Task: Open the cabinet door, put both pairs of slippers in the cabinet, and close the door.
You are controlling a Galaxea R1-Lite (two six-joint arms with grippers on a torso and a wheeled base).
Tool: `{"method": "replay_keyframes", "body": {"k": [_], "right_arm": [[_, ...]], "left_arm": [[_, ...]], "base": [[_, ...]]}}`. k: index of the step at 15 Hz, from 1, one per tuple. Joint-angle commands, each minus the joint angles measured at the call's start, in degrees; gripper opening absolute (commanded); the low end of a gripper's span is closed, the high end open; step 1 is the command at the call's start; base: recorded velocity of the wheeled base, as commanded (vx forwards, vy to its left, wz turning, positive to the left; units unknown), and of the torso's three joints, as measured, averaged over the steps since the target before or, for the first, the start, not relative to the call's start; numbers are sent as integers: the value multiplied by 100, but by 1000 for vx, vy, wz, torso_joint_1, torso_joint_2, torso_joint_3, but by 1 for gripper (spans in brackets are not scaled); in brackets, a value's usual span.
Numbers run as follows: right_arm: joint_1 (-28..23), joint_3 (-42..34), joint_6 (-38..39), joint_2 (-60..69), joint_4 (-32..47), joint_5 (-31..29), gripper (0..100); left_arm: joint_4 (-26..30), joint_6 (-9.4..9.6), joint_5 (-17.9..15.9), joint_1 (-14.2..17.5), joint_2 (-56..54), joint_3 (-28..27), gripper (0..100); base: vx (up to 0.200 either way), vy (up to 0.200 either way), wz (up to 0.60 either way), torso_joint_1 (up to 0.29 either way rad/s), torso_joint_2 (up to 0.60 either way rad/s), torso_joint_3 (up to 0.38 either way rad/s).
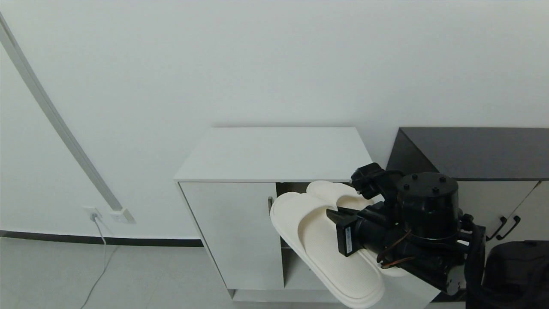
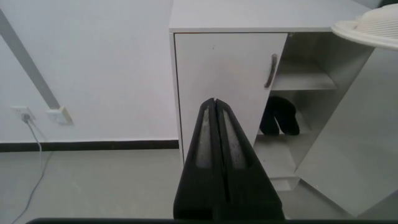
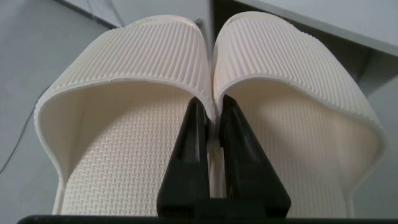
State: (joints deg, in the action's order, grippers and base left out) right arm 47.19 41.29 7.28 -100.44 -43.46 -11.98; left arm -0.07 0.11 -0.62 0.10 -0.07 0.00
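Observation:
The white cabinet point(image 1: 274, 152) stands against the wall, its left door point(image 2: 224, 68) closed and its right door point(image 2: 354, 155) swung open. A pair of black slippers point(image 2: 280, 116) rests on a lower shelf inside. My right gripper point(image 3: 213, 118) is shut on the inner edges of a pair of cream slippers point(image 1: 326, 244), pinching them side by side. They hang tilted in front of the open right compartment, toes toward it. My left gripper point(image 2: 215, 102) is shut with nothing in it, low and facing the closed left door.
A dark-topped cabinet point(image 1: 472, 150) adjoins the white one on the right. A wall socket point(image 1: 92, 213) with a trailing cable and a slanting wall conduit point(image 1: 55, 120) lie to the left, above bare floor point(image 1: 107, 274).

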Motion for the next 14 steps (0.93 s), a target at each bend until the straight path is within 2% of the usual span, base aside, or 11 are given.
{"method": "replay_keyframes", "body": {"k": [1,3,7,14], "right_arm": [[10,-42,2,-72,-57,12,0],[10,-95,-7,-81,-145,21,0],[10,-156,-86,-72,-268,29,0],[18,-191,-86,-99,-286,38,0]], "left_arm": [[-1,-2,1,8,7,0,0],[-1,-2,1,-1,7,0,0],[-1,-2,1,-1,7,0,0],[-1,-2,1,-1,7,0,0]], "base": [[0,0,0,0,0,0],[0,0,0,-43,111,62],[0,0,0,-154,363,198],[0,0,0,-206,496,279]]}}
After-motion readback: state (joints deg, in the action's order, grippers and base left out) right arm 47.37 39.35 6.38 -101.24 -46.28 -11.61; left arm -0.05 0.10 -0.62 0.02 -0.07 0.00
